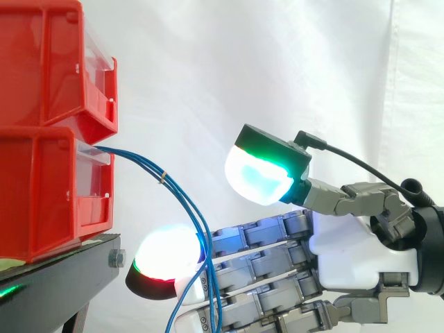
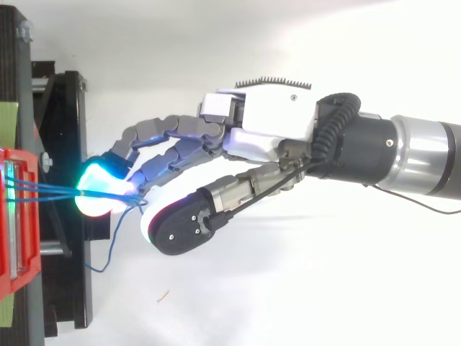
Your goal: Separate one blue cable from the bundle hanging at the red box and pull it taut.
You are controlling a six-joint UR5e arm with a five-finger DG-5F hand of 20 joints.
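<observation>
Robot hand (image 1: pixel 361 253) reaches level toward blue cables (image 1: pixel 158 174), fingers (image 1: pixel 263 232) straight, thumb raised.

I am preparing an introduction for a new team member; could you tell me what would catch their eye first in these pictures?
The glowing fingertips of the robot's hand stand out first, white edged with green and red, reaching in from the right. Next come the stacked red bins at the left, and the blue cables drooping from the lower bin past the fingers.
</observation>
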